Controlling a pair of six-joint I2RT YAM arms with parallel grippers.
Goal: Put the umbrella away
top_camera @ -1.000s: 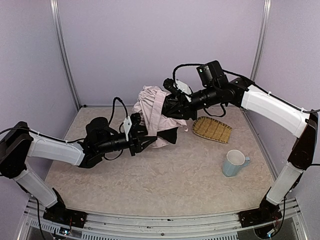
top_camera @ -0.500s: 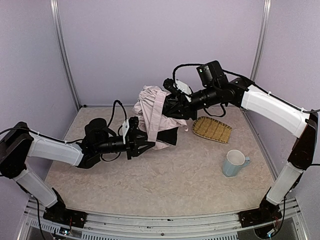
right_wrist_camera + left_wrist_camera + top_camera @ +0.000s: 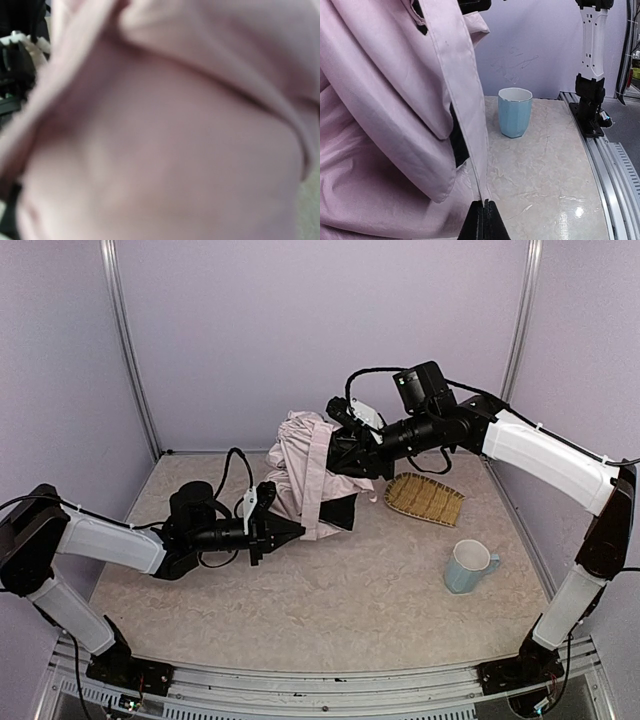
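Note:
The umbrella (image 3: 300,470) is a bunched pale pink bundle with black lining, held up above the table at the back middle. My right gripper (image 3: 338,455) reaches in from the right and is buried in its upper folds, holding it up; its fingers are hidden. Blurred pink umbrella fabric (image 3: 160,130) fills the right wrist view. My left gripper (image 3: 298,530) lies low at the bundle's bottom left edge. In the left wrist view its jaws (image 3: 484,204) are pressed together on the lower end of a narrow pink strip of the umbrella (image 3: 395,125).
A woven bamboo tray (image 3: 425,498) lies to the right of the umbrella. A pale blue mug (image 3: 468,566) stands nearer the front right, also seen as the mug (image 3: 515,112) past the fabric. The right arm's base (image 3: 590,100) and the metal rail run along the table edge.
My left gripper was open beside the fabric and has shut on the strip at the bundle's lower edge, drawing back slightly to the left. The right arm and umbrella have hardly moved.

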